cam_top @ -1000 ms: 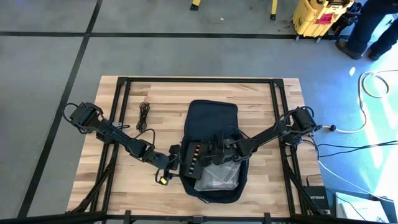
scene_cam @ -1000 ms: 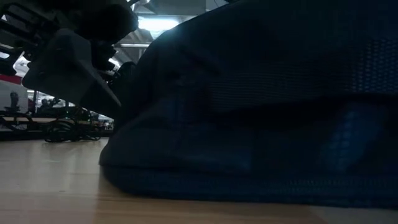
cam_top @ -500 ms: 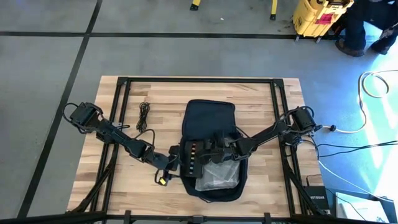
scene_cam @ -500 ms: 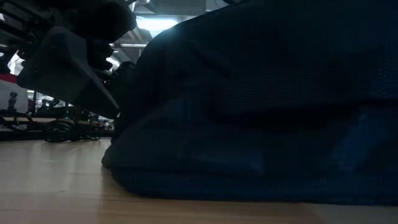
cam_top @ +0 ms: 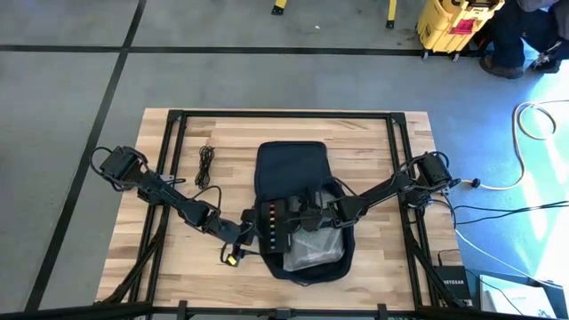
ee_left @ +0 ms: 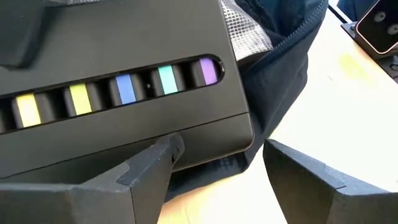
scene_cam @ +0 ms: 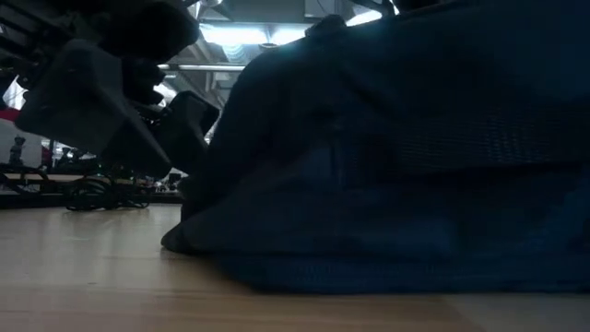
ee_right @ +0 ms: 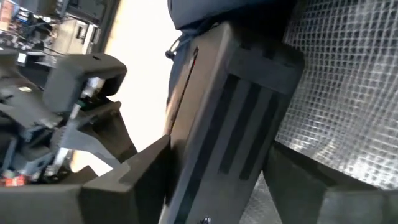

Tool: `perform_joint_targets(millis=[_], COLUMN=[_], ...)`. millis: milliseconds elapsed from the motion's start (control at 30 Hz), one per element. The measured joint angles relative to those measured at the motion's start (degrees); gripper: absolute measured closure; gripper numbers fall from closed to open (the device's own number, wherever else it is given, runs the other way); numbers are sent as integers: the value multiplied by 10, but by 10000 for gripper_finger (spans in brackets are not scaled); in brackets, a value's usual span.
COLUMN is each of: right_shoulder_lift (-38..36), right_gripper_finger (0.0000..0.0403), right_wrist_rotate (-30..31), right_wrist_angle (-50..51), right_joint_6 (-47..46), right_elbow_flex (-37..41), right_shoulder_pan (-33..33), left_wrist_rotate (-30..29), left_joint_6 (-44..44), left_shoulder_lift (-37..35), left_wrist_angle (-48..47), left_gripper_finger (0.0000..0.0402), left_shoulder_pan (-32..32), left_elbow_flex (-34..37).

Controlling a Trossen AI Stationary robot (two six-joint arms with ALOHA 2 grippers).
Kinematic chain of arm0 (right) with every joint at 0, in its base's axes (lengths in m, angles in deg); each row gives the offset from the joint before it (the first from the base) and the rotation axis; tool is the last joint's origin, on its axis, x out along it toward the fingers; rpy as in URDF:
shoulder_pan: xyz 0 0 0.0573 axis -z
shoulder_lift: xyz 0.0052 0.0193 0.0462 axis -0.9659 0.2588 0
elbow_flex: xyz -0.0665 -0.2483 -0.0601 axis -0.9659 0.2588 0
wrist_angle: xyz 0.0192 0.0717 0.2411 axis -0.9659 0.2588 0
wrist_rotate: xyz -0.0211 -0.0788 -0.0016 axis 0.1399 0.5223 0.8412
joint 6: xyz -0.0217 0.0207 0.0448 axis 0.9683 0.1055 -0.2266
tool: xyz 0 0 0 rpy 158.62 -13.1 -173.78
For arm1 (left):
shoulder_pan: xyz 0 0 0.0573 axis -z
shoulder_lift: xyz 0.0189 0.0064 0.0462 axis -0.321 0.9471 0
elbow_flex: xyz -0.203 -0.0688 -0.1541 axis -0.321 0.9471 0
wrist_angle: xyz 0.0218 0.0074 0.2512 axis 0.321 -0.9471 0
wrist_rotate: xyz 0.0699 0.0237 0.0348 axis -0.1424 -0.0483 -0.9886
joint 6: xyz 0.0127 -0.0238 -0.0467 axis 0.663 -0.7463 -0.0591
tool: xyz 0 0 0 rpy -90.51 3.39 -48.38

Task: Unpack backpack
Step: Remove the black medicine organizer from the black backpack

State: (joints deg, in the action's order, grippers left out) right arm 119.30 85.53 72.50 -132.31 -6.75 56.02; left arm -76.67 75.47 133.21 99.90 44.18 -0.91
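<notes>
The backpack [cam_top: 298, 209] lies mid-table, mouth toward the front edge, where a dark box [cam_top: 271, 229] with coloured markers protrudes lengthwise — the right gripper [ee_right: 217, 180] straddles it, fingers closing though contact is unconfirmed, while the left gripper [ee_left: 217, 165], jaws apart, sits just beside its edge.

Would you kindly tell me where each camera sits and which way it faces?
High view: overhead, straight down on table, both arms, backpack.
Low view: table height, level at the backpack; an arm's dark body upper left.
Left wrist view: past its own fingers at the dark case.
Right wrist view: its fingers flank the same case; both wrists share it.
</notes>
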Motion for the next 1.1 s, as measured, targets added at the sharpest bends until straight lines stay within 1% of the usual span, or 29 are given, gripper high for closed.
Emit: perform_joint_targets(millis=[167, 467, 567, 733, 867, 1000, 1100], right_shoulder_lift=[0, -1, -1, 0, 17, 26, 26], right_gripper_finger=[196, 208, 195, 151, 126, 126, 145], right_wrist_rotate=[-9, -39, -44, -70, -83, -89, -85], right_wrist_angle=[-23, -27, -25, -29, -67, -68, -63], right_joint_6=[4, 28, 33, 59, 58, 43, 38], right_elbow_flex=[0, -2, -2, -2, -3, -3, -3], right_shoulder_pan=[0, 0, 0, -2, -3, -3, -3], left_wrist_rotate=[0, 0, -5, -13, -17, -21, -22], left_joint_6=[7, 11, 11, 11, 11, 13, 13], left_shoulder_lift=[2, 2, 2, 2, 2, 2, 2], left_wrist_angle=[9, 16, 15, 12, 11, 14, 17], left_gripper_finger=[165, 165, 165, 165, 165, 165, 165], left_shoulder_pan=[0, 0, 0, 0, -1, -1, -1], left_elbow_flex=[1, 0, 0, 1, 1, 1, 1])
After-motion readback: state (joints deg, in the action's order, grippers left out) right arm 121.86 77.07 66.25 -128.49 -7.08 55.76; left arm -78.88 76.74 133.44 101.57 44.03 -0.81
